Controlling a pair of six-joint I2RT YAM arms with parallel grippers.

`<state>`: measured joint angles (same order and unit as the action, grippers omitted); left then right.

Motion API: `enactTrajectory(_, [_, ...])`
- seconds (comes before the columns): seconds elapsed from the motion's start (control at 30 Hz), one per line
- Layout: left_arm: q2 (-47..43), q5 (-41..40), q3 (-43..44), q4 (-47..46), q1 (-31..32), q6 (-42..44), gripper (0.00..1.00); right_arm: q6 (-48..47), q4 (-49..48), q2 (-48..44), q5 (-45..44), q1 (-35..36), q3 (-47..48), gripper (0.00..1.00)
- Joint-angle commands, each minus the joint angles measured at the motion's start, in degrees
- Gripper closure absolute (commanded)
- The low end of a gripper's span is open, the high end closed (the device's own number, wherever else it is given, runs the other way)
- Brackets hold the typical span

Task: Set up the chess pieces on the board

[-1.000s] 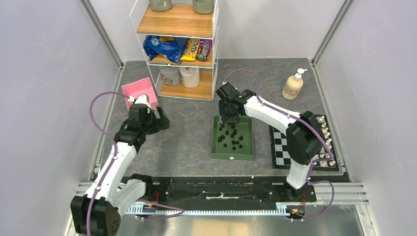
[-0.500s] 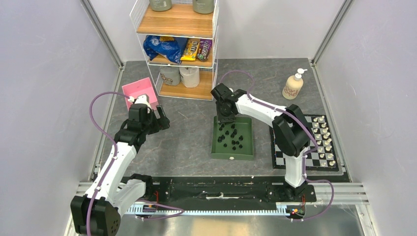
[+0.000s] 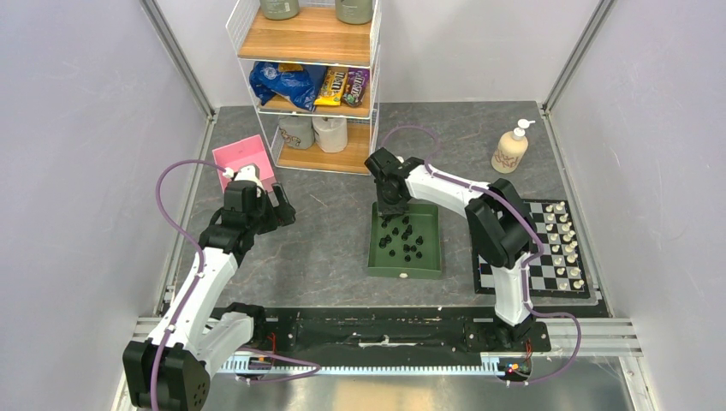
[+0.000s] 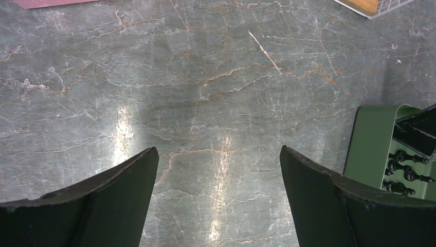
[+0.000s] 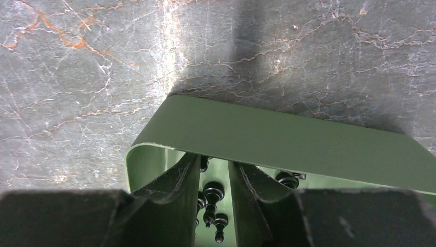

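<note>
Several black chess pieces lie loose in the green tray; a pale knob sits on its near wall. The board sits right of the tray with white pieces lined up along its right side. My right gripper reaches down into the tray's far end. In the right wrist view its jaws stand narrowly apart, a black piece lying in the gap below them; the tips are hidden behind the tray wall. My left gripper hangs wide open over bare table, left of the tray.
A cream soap pump bottle stands at the back right. A wire shelf unit with snacks and rolls stands at the back centre. A pink box lies behind my left gripper. Grey walls close both sides.
The right arm's elbow has swung left, uncovering more of the board, and its gripper has shifted slightly left at the tray's far end with its jaws narrowing. The left arm has not moved.
</note>
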<state>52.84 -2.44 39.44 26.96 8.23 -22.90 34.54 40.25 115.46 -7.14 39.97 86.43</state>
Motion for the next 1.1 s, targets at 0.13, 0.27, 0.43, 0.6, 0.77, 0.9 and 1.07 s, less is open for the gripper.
enactTrajectory(0.13, [-0.31,0.36,2.31,-0.73,0.03,0.15,0.05,0.69,-0.96,1.25,-2.31,0.02,2.42,0.69])
enactTrajectory(0.27, [-0.33,0.33,2.31,-0.77,0.03,0.13,0.05,0.31,-0.96,1.44,-2.79,0.01,2.76,0.71])
enactTrajectory(0.43, [-0.20,0.52,2.31,-0.77,0.03,0.13,0.05,0.23,-1.16,1.51,-3.01,-0.06,3.12,0.75])
enactTrajectory(0.6, [-0.20,0.60,2.35,-0.77,0.04,0.18,0.05,0.26,-1.14,1.49,-2.93,-0.09,2.68,0.79])
enactTrajectory(0.77, [-0.02,0.74,2.31,-0.77,0.03,0.14,0.05,-0.03,-1.05,1.52,-2.98,-0.07,2.58,0.88])
enactTrajectory(0.9, [-0.01,0.69,2.31,-0.77,0.03,0.14,0.05,-0.27,-1.05,0.93,-2.99,-0.06,2.94,0.91])
enactTrajectory(1.07, [-0.04,0.68,2.31,-0.77,0.03,0.13,0.05,-0.69,-0.72,-1.27,-3.02,-0.06,3.74,0.91])
